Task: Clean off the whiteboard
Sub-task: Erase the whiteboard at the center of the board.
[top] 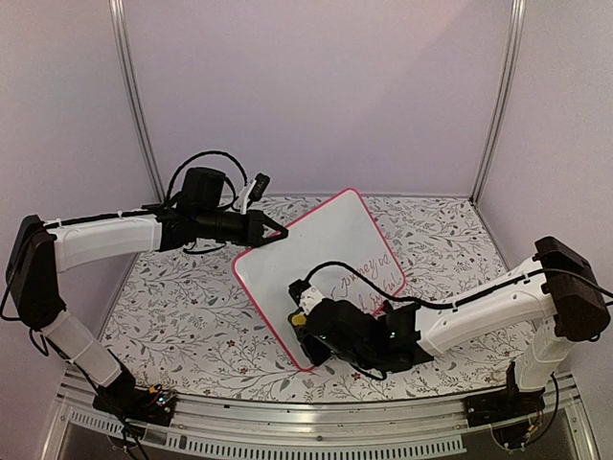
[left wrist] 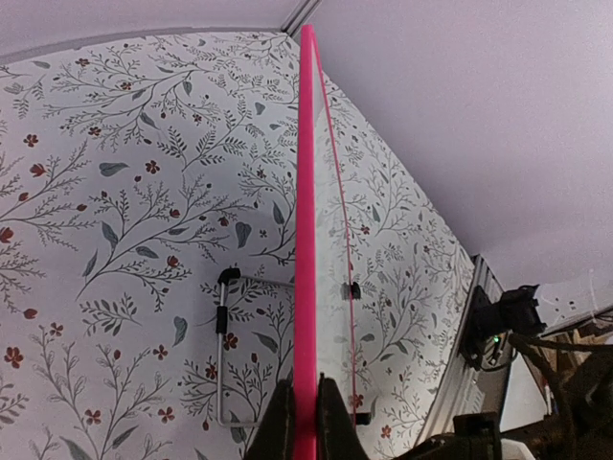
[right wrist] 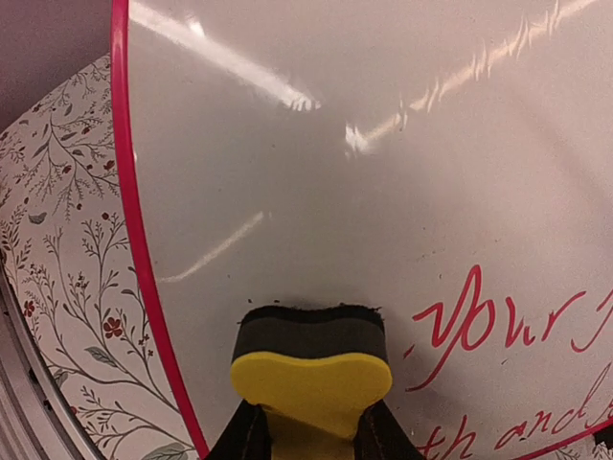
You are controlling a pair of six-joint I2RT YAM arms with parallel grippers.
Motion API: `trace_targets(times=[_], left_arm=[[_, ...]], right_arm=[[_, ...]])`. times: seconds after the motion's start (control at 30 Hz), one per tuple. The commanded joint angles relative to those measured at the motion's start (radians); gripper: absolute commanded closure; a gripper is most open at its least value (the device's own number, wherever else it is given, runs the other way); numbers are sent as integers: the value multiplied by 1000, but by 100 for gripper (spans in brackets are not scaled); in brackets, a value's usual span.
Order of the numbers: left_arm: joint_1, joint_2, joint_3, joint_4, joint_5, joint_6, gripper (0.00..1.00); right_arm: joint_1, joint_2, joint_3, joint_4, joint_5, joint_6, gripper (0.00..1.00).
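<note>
The whiteboard point(top: 316, 244), white with a pink-red frame, stands tilted on the floral table, one corner toward the back. Red handwriting point(top: 369, 278) covers its lower right part. My left gripper point(top: 278, 233) is shut on the board's upper left edge; in the left wrist view the pink frame point(left wrist: 306, 192) runs straight up from between the fingers of the left gripper point(left wrist: 306, 414). My right gripper point(top: 305, 321) is shut on a yellow eraser point(right wrist: 311, 369), whose dark felt face presses on the whiteboard point(right wrist: 335, 163) just left of the red writing point(right wrist: 479, 321). The right gripper point(right wrist: 308, 436) shows at the bottom edge.
A bent wire stand point(left wrist: 225, 355) and a small black clip point(left wrist: 354, 289) show behind the board. The floral cloth point(top: 182, 307) covers the table. Metal posts point(top: 134, 96) stand at the back corners, and an aluminium rail point(top: 316, 436) runs along the near edge.
</note>
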Motion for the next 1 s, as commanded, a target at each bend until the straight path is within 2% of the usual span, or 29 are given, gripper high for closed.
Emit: trace_targets(times=[0.0,0.23,0.4,0.73,0.97], left_arm=[[-14,37,-25,-72,-66,76,100],[-12,34,-25,-74,-72,80,100],[-12,34,-25,-73,-71,79,100],[-10,39,-23,-71,-63,77,100],[-10,43,-23,-73,-65,76,100]], right_arm=[[-43,-22,59,-22,85,-51,74],[-107,-19,135,8,108,-131,73],[-141,-14,127,17,101,-142,73],[-142,-8,29,18,18,-62,74],[-112,-22,-29,-13,16,-5,75]])
